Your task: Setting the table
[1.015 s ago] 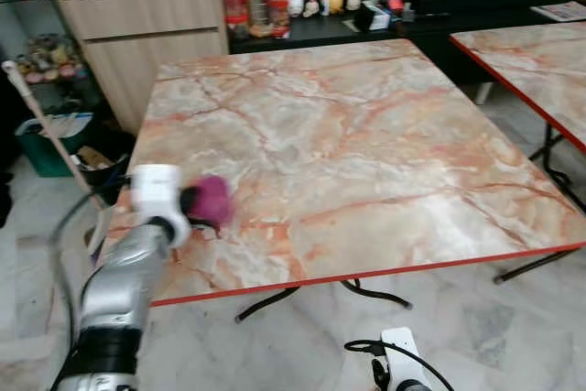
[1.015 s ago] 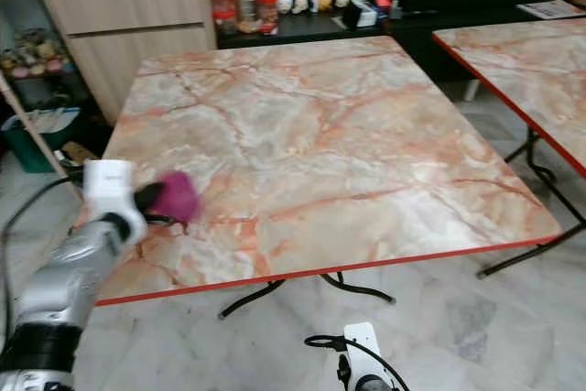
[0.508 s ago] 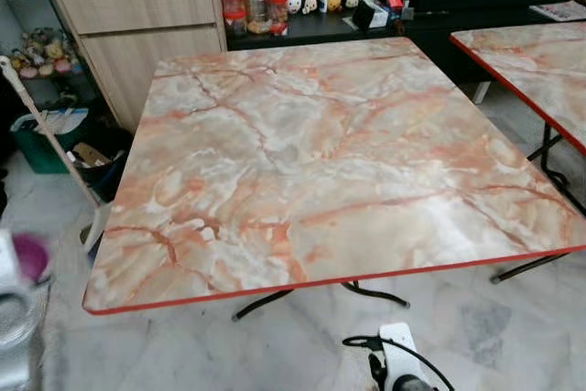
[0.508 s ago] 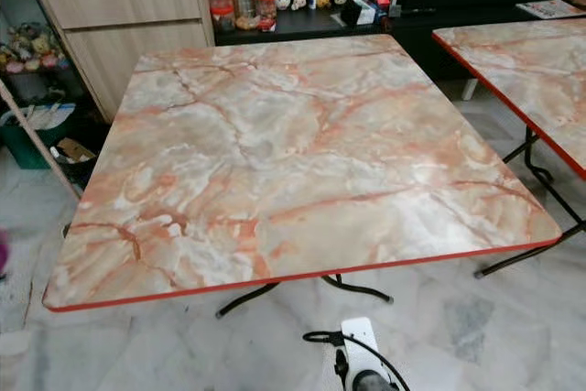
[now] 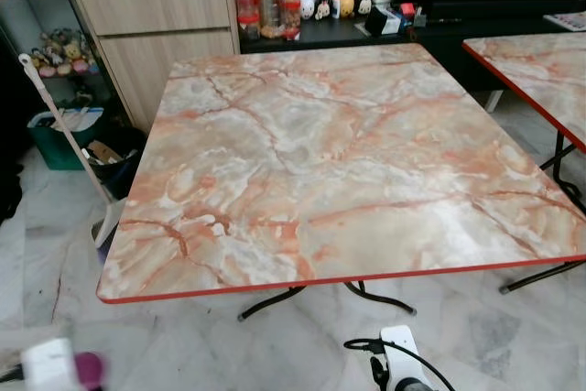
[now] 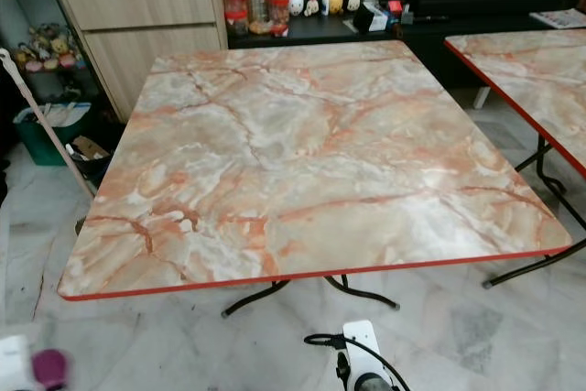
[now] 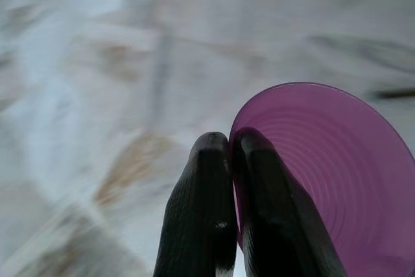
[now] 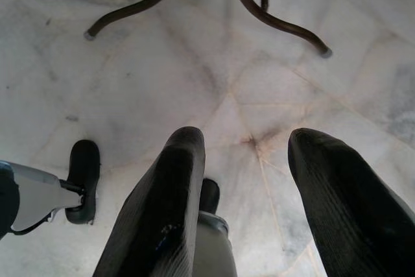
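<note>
Purple plastic fills the grip of our left gripper: the two black fingers are pressed together on the rim of a translucent purple cup, one finger outside the wall and one inside it. From our head we see that same gripper low at our left, below the near left corner of the marble table and well clear of its top, with the cup's purple showing just beside the white wrist housing. Blurred pale floor lies behind the cup in the wrist view.

Our right gripper hangs idle near the floor in front of the table, its fingers spread wide with nothing between them. Beyond them we see the marble floor tiles and the dark curved feet of the table's legs.

Outward from the table, a second marble table with the same red edge stands to its right. Behind the table's far left corner is a wooden cabinet, and beside that a low dark shelf carries red-lidded jars and small figurines. Left of the table, a long pale handle leans near a green bin.
</note>
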You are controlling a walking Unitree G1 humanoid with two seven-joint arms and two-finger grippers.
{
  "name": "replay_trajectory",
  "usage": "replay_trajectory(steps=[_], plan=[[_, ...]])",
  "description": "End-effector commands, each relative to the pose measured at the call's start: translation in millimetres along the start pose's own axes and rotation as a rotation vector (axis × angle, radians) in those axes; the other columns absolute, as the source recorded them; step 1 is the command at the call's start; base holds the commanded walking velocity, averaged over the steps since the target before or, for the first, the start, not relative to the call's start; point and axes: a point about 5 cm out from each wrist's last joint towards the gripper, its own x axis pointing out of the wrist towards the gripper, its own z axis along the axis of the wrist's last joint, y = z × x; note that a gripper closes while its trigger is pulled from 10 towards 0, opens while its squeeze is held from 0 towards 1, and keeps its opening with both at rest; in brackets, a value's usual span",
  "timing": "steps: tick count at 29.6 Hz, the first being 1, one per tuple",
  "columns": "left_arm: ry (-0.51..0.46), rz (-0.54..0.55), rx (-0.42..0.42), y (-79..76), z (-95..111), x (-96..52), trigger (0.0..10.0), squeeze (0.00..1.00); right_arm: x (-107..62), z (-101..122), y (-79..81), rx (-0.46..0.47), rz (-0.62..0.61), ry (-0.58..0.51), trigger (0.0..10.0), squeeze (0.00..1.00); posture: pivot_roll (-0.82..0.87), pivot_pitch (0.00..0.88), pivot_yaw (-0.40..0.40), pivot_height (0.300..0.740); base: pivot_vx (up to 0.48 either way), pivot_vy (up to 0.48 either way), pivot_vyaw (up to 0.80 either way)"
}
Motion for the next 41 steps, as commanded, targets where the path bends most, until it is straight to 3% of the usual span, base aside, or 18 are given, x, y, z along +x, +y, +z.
replay_trajectory(steps=[1,2,4,7,11,13,20,36,39,41], plan=[[-0.006,-0.085,0.038,-19.5,0.1,0.1,10.0,0.0,0.2,0.6,-1.6,0.011,-0.004,0.0,10.0,0.0,0.09,0.0,0.027,0.74,0.0,0.0,0.0],[-0.006,-0.085,0.038,-19.5,0.1,0.1,10.0,0.0,0.2,0.6,-1.6,0.011,-0.004,0.0,10.0,0.0,0.09,0.0,0.027,0.74,0.0,0.0,0.0],[0.004,-0.143,0.023,-35.8,-1.5,-0.8,10.0,0.0,0.4,1.7,-2.1,0.015,-0.006,-0.003,10.0,0.0,0.09,0.0,0.024,0.74,0.0,0.0,0.0],[-0.01,-0.176,-0.004,-48.1,2.4,-0.9,10.0,0.0,0.5,2.8,-3.1,0.023,-0.011,-0.007,10.0,0.0,0.08,0.0,0.021,0.74,0.0,0.0,0.0],[-0.003,-0.191,-0.056,-56.6,3.7,-1.0,10.0,0.0,0.6,3.2,-4.2,0.028,-0.016,-0.008,10.0,0.0,0.07,0.0,0.019,0.74,0.0,0.0,0.0],[0.006,-0.196,-0.043,-59.8,1.0,-1.9,10.0,0.0,0.5,3.0,-5.6,0.033,-0.021,-0.009,10.0,0.0,0.07,0.0,0.019,0.74,0.0,0.0,0.0],[0.009,-0.161,-0.086,-59.9,-1.4,-2.7,10.0,0.0,0.3,2.8,-8.1,0.021,-0.023,-0.009,10.0,0.0,0.07,0.0,0.015,0.74,0.0,-0.211,0.0],[0.021,-0.144,-0.086,-57.6,-6.4,-3.8,10.0,0.0,0.1,2.5,-8.7,-0.01,-0.029,-0.011,10.0,0.0,0.07,0.0,0.015,0.74,0.0,-0.411,0.23],[0.021,-0.146,-0.087,-58.1,-6.9,-4.1,10.0,0.0,-0.2,1.7,-9.5,-0.038,-0.033,-0.009,10.0,0.0,0.07,0.001,0.015,0.74,0.0,-0.451,0.8],[0.022,-0.147,-0.087,-58.6,-7.5,-4.4,10.0,0.0,-0.4,-0.2,-9.9,-0.008,-0.036,0.001,10.0,0.0,0.07,0.001,0.015,0.74,0.0,-0.454,0.8]])
